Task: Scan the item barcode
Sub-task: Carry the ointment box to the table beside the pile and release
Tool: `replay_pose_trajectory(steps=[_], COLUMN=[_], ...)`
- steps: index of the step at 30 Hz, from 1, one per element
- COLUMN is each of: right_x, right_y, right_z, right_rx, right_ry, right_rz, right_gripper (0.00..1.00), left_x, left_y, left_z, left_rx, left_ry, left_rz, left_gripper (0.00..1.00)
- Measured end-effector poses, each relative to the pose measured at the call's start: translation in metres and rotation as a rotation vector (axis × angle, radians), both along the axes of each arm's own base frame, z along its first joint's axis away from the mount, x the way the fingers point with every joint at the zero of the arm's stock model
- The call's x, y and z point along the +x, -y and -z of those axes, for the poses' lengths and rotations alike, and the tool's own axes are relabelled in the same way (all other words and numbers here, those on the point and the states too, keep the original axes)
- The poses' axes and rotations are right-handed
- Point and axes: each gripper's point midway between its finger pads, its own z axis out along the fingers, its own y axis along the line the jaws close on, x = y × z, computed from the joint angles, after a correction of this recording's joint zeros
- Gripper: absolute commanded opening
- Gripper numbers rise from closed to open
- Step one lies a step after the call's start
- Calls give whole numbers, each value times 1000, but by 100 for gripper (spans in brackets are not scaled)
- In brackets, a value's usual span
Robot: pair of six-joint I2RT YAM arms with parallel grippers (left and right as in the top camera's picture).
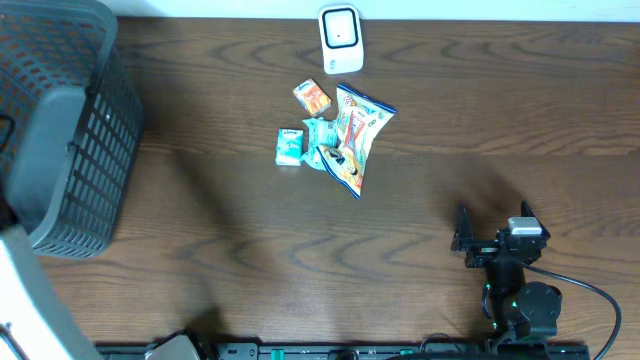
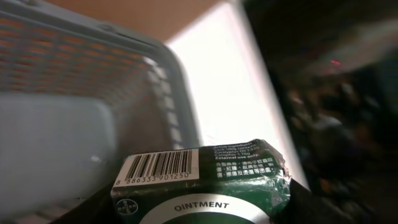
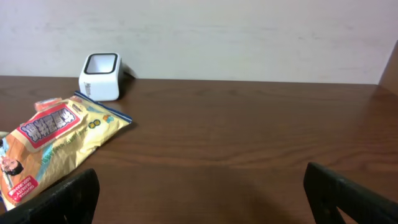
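Seen from overhead, a dark wooden bench [image 1: 250, 260] fills the frame. A white barcode scanner [image 1: 341, 38] stands at its far edge, near the middle. Just in front of the scanner lies a loose cluster of snacks. It holds a yellow snack bag [image 1: 355, 135] with a blue border, a small orange packet [image 1: 313, 97] to its left, and two teal packets [image 1: 289, 146] lower down, one touching the bag. A dark mesh basket [image 1: 95, 120] sits at the far left of the bench, well apart from the snacks.

In the left wrist view, my left pincer [image 2: 199, 214] is grasping a dark green ointment box [image 2: 199, 180]. The box sits close to the lens, held between the two dark fingers at the bottom corners of the frame. Its top face is turned to the camera, with a black-on-white barcode on the left and small white print on the right. The word OINTMENT shows on the face below. Behind the box I see the basket's grey rim and mesh wall, blurred. My left fingers are outside the overhead view, but the box is held well above the height of the basket, not inside it.

My right pincer [image 1: 494, 213] is released, jaws spread wide and holding nothing. It sits low over the bench at the near right, pointing toward the far edge, with the scanner and snack bag ahead on its left.
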Motion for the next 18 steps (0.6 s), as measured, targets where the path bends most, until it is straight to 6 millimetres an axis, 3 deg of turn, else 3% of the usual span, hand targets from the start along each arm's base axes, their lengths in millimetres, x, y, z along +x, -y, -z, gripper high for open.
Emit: replay_pose_trajectory(steps=[4, 8, 13, 18], right_x=[0, 0, 0, 0], right_y=[0, 0, 0, 0], right_z=[0, 0, 0, 0], right_rx=[0, 0, 0, 0], right_ry=[0, 0, 0, 0], right_rz=[0, 0, 0, 0], right_gripper=[99, 99, 99, 99], left_x=[13, 42, 69, 87], left_y=[59, 131, 206, 234], left_z=[-19, -6, 56, 130], left_rx=[39, 152, 314, 457], left_ry=[51, -20, -250, -525], left_rz=[229, 529, 838, 993], left_gripper=[58, 58, 58, 58])
